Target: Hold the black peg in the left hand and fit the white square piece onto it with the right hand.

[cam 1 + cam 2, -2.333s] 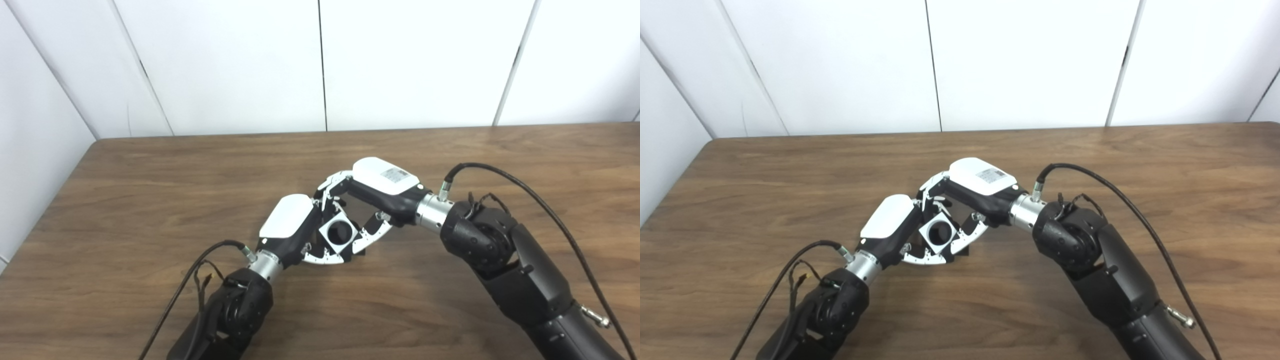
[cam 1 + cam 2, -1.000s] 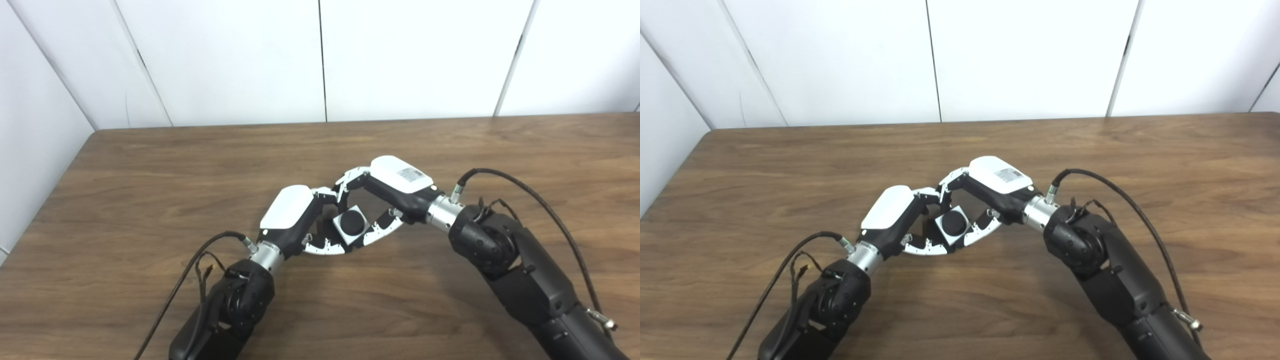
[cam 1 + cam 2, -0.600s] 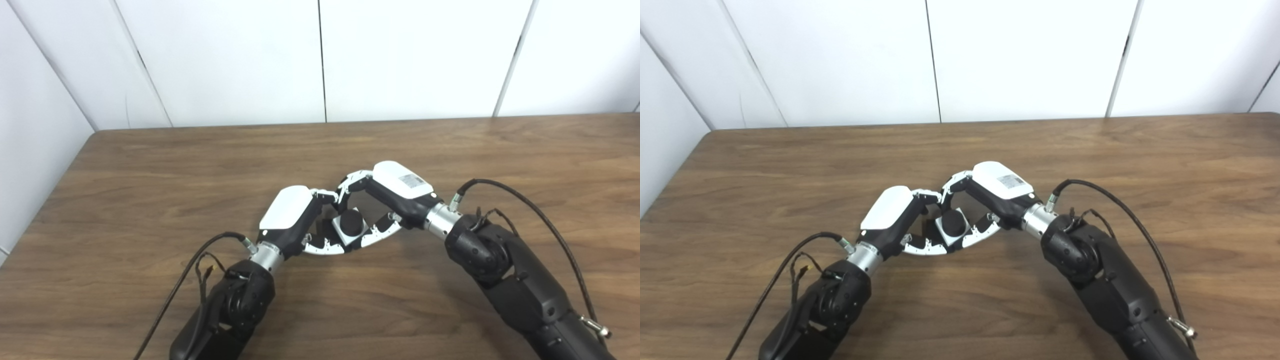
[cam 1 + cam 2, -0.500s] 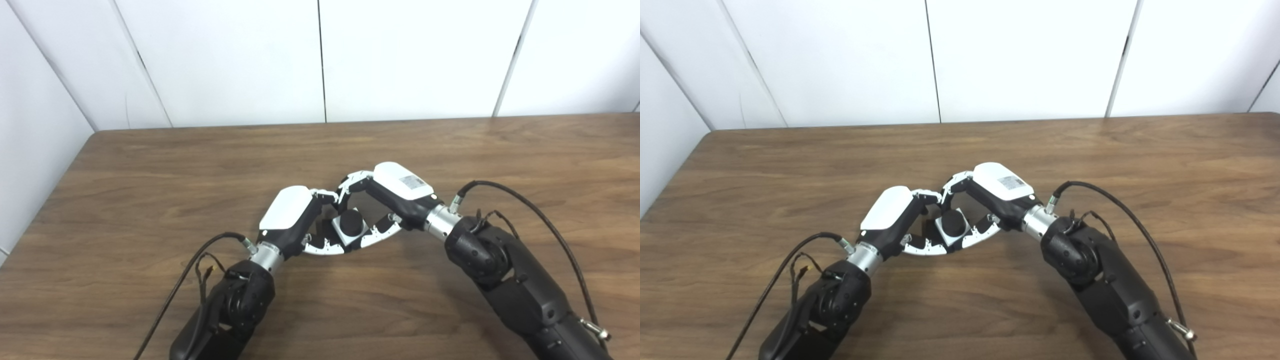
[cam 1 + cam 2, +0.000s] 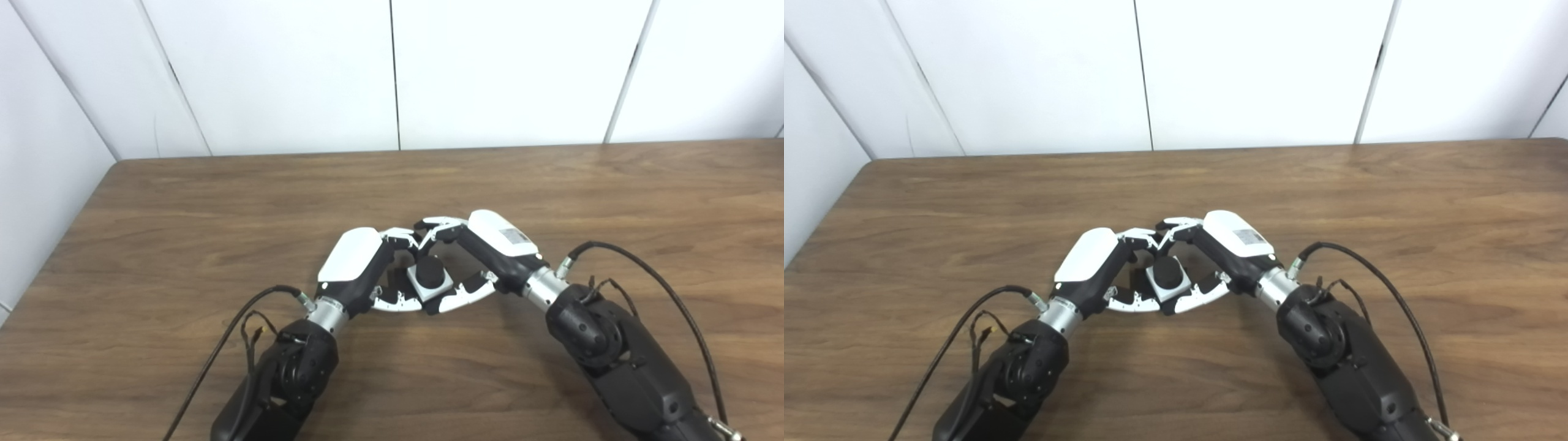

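The white square piece (image 5: 436, 286) sits on the black peg (image 5: 430, 268), whose round top sticks up through its hole. My left hand (image 5: 355, 257) is curled around the peg from the left, with its thumb under the piece; the peg's lower part is hidden. From the right, my right hand (image 5: 499, 236) opens around the white piece, thumb (image 5: 458, 299) at its near corner and fingers (image 5: 436, 222) arched over the far side. The two hands' fingertips meet beyond the peg. All of it is held low over the wooden table (image 5: 184, 245). In the right eye view the peg (image 5: 1167, 268) stands between both hands.
Black cables loop from both wrists, one at the left (image 5: 245, 318) and one at the right (image 5: 637, 263). A white panelled wall (image 5: 392, 73) stands behind the table's far edge. The table's left edge (image 5: 67, 233) runs well to the left of the left arm.
The white piece has gone down over the peg, whose top now sticks out of the hole. My right hand has sunk lower and turned flatter. The left hand has barely moved.
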Controlling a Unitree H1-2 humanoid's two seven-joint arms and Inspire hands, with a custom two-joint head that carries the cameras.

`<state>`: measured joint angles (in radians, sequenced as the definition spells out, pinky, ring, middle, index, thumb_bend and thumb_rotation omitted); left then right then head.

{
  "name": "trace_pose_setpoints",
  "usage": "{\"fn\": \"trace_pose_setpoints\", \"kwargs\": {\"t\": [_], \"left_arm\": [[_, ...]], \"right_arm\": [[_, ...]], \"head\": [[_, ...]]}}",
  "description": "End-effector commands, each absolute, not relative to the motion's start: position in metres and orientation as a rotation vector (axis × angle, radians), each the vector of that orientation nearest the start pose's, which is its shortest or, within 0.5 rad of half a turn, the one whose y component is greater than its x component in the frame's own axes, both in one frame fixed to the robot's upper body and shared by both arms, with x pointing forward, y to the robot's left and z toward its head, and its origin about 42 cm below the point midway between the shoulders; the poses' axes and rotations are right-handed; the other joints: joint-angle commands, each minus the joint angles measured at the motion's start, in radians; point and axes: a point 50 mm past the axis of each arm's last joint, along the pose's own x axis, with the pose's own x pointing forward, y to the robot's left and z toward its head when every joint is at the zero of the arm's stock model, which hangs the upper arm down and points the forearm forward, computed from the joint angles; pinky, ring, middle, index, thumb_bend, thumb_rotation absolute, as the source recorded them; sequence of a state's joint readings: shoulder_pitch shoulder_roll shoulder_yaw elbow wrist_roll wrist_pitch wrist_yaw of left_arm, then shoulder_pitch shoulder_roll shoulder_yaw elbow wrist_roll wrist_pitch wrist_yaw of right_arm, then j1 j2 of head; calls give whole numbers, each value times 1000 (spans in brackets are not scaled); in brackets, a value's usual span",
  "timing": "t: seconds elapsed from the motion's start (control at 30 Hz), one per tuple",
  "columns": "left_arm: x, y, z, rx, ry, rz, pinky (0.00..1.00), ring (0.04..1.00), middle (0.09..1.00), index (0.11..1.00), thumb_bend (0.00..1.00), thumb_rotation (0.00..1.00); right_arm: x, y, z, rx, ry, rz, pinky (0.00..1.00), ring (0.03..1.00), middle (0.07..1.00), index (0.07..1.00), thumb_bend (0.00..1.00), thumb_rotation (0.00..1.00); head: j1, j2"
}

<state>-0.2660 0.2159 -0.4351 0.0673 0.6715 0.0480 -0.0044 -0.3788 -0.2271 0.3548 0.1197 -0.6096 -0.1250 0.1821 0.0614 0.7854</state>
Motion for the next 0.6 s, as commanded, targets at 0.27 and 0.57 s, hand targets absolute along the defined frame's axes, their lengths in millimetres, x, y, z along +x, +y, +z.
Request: {"fn": "trace_pose_setpoints", "kwargs": {"t": [0.27, 0.57], "left_arm": [[332, 160, 95, 989, -97, -470, 579, 737, 794, 493, 518, 83], [334, 163, 92, 990, -93, -472, 590, 735, 793, 493, 518, 84]], "right_arm": [[383, -188, 178, -913, -290, 377, 715, 833, 848, 791, 851, 275], [384, -199, 198, -801, -297, 243, 671, 806, 834, 841, 852, 289]], "head": [[-8, 2], [-17, 3]]}}
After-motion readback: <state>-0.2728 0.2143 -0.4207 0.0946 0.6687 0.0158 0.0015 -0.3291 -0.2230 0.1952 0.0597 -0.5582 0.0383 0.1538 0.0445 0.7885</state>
